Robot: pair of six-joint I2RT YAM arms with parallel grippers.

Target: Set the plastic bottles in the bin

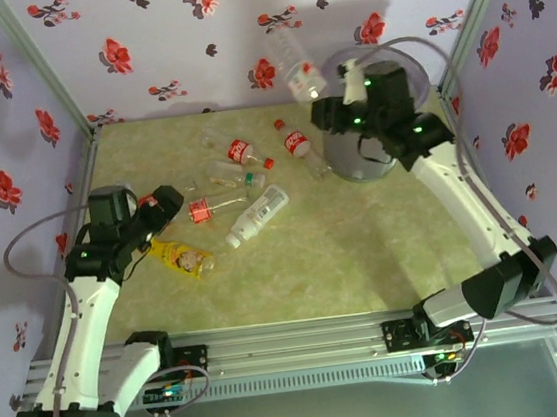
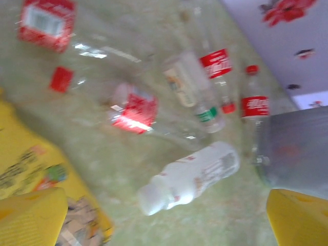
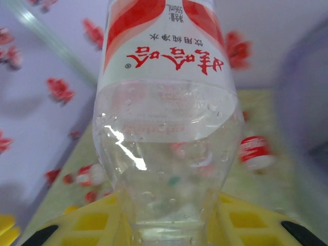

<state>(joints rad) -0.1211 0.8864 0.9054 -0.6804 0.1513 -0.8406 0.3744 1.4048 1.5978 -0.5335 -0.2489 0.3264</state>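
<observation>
one clear bottle point(image 1: 289, 54), neck in right hand point(image 1: 317, 92), base outward

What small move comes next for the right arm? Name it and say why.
Probably swing the right gripper sideways until it is over the bin, then release. Its fingers are shut on the clear bottle, which appears raised beside the bin's left rim rather than above the opening, so releasing now might drop it outside.

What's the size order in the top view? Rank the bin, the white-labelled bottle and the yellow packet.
1. bin: largest by far.
2. white-labelled bottle and yellow packet: look alike; the left arm overlaps the yellow one's end, so no ranking.
</observation>
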